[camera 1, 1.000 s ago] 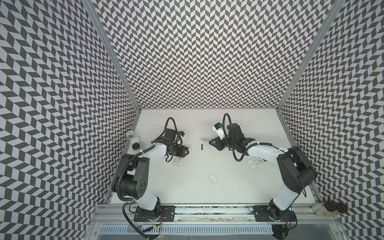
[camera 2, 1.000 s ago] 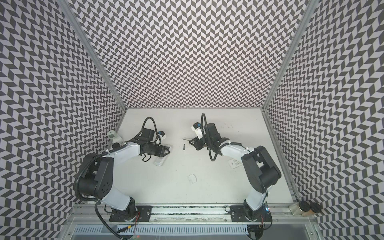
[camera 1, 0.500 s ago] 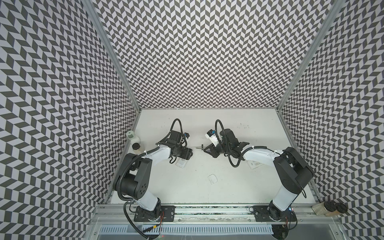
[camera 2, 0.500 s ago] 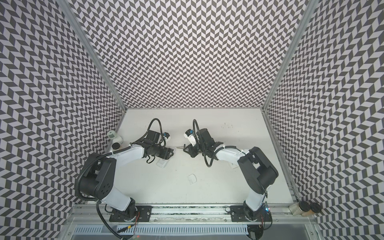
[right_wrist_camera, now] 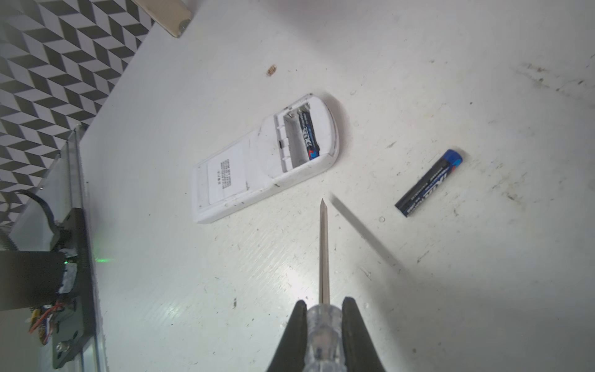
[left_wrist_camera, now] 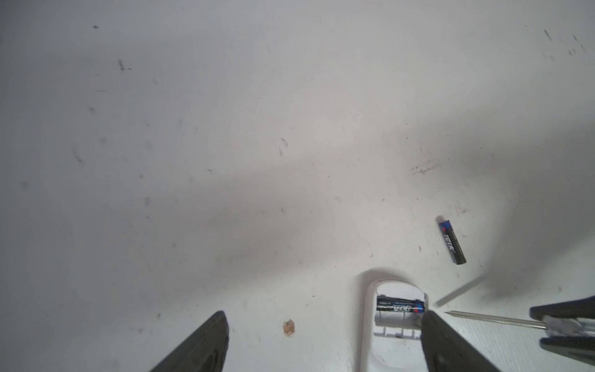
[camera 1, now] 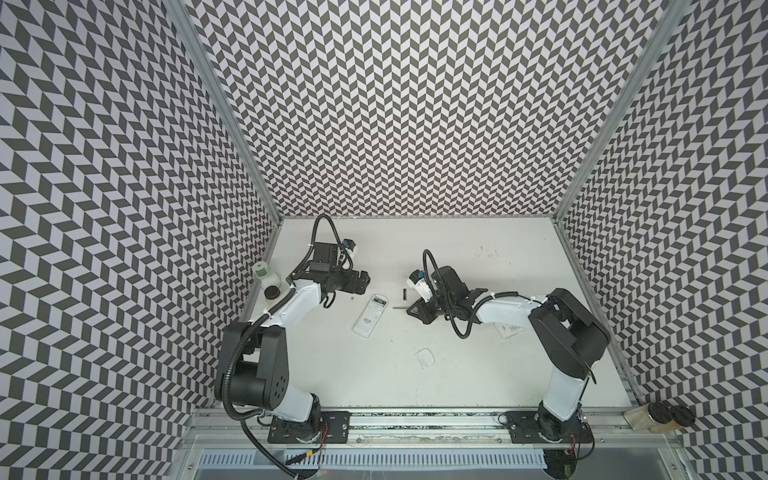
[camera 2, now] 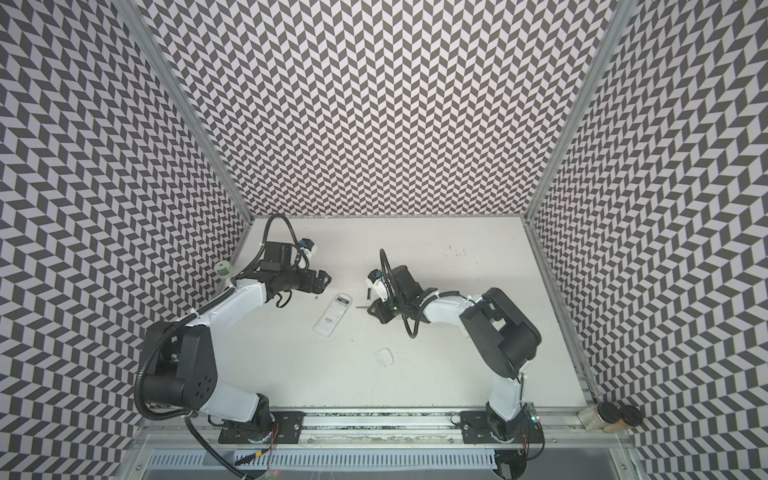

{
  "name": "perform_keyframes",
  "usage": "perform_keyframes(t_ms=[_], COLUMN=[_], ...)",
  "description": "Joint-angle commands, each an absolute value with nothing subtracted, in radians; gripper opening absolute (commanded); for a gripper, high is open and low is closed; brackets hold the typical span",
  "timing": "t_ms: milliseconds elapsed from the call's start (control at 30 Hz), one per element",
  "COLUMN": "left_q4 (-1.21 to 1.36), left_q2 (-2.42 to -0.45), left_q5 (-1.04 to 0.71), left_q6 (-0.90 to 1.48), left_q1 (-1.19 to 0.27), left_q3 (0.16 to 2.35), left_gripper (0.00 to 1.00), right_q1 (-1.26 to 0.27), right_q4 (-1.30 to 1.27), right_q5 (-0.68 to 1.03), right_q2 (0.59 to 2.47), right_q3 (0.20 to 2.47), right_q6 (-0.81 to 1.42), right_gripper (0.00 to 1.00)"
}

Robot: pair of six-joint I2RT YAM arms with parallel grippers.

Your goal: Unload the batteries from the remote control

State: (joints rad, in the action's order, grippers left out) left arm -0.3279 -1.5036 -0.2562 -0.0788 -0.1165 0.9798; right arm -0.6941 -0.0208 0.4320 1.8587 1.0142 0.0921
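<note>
White tabletop (right_wrist_camera: 450, 290) first: nearest us, the right gripper (right_wrist_camera: 324, 304) is clenched on the screwdriver (right_wrist_camera: 323, 251), its tip just short of the remote (right_wrist_camera: 264, 161), at its long side. We see one battery (right_wrist_camera: 308, 133) lying crosswise in the remote's rounded end, roughly in line with that shaft. To the right of the remote lies a loose battery (right_wrist_camera: 428, 183); farther off, the left gripper (left_wrist_camera: 323, 314) hangs spread wide, empty.

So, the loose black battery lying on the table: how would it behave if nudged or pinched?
The loose battery is a smooth cylinder on its side on the flat table, so a sideways nudge would probably roll it. Its glossy wrap and slim body may let it slip from a pinch.
</note>
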Motion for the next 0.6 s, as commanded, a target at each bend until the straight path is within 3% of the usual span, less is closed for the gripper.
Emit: perform_keyframes(t_ms=[0, 367, 567], left_q4=[-0.353, -0.433, -0.509], left_q2=[-1.486, -1.515, -1.524], left_q5=[-0.278, -0.351, -0.485], left_q6=[-0.1, -0.271, -0.644], left_q1=[-0.071, 0.001, 0.017], left_q3=[1.0, 1.133, 1.174], left_gripper=[0.93, 0.9, 0.86], right_q1=[-0.701, -0.748, -0.784], right_q4=[-0.006, 0.076, 0.123], right_q5=[0.407, 0.44, 0.51], right_q2=[1.905, 2.08, 2.199], right_q3=[1.089, 1.347, 1.544], right_q6=[0.066, 0.011, -0.048], right_gripper=[0.0, 0.0, 0.0])
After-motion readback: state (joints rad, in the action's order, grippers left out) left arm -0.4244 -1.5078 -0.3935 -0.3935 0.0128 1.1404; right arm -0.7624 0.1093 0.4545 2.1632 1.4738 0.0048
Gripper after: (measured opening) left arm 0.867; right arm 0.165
